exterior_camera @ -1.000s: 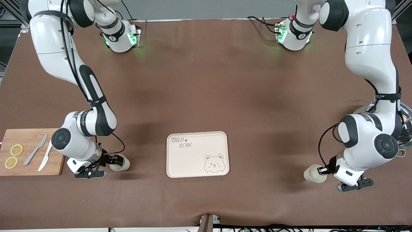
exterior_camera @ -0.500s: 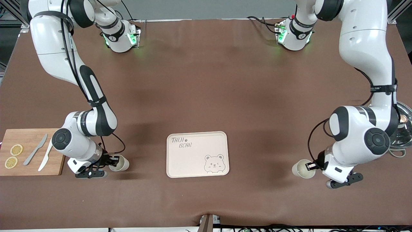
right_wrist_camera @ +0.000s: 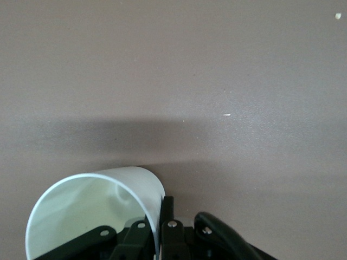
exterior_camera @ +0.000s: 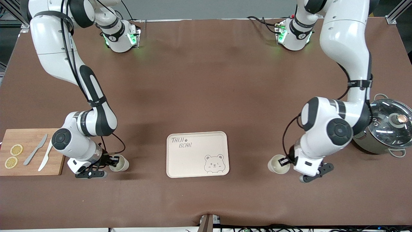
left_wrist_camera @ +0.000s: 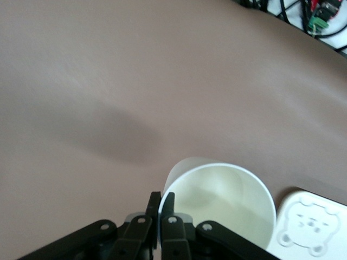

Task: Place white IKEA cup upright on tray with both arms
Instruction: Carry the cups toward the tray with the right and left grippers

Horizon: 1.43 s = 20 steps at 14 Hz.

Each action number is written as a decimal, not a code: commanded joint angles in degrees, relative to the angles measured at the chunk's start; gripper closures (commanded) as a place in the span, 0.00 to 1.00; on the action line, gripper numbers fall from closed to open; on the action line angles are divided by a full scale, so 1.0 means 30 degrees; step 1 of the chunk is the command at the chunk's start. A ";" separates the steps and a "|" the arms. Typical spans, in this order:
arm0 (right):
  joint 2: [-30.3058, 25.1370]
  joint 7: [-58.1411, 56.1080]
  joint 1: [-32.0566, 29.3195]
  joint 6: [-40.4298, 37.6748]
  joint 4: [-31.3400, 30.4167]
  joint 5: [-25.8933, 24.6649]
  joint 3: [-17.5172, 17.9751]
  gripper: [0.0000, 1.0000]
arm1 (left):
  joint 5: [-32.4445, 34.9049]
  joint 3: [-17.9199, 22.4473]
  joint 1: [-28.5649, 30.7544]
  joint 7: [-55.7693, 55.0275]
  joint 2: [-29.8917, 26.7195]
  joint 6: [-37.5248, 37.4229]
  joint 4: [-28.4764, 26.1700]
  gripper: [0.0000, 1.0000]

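Both cups upright, mouths up. Left fingers pinching one cup rim; right fingers clenched on other cup rim, apparently touching counter.

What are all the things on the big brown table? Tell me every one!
cups: 2, white; one in the left gripper, one in the right gripper
tray: 1, cream with a bear face; between the cups
cutting board: 1, bamboo; right arm's end
lemon slices: 2, yellow; on the board
knives: 2, one grey, one white; on the board
pot: 1, steel with glass lid; left arm's end
left gripper: black, shut on a cup's rim
right gripper: black, shut on a cup's rim
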 commanded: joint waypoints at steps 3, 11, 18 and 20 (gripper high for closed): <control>0.0013 0.0084 0.0075 -0.0392 0.0771 0.0250 -0.0010 1.00 | -0.0225 0.0252 -0.2031 -0.3777 -0.0078 0.0069 -0.0120 1.00; -0.0105 0.1629 0.0221 -0.6043 0.4488 0.1978 0.0136 1.00 | -0.0196 0.0368 -0.4991 -0.7590 0.1854 0.2937 0.0115 1.00; -0.0105 0.7078 0.2854 -0.6605 0.5897 0.1803 0.0019 1.00 | -0.0225 0.1482 -0.6780 -0.8911 0.3760 0.3995 0.1405 1.00; -0.0076 0.8136 0.3412 -0.6488 0.5987 0.1773 0.0048 1.00 | -0.0225 0.1482 -0.6985 -0.8911 0.3936 0.4025 0.1405 1.00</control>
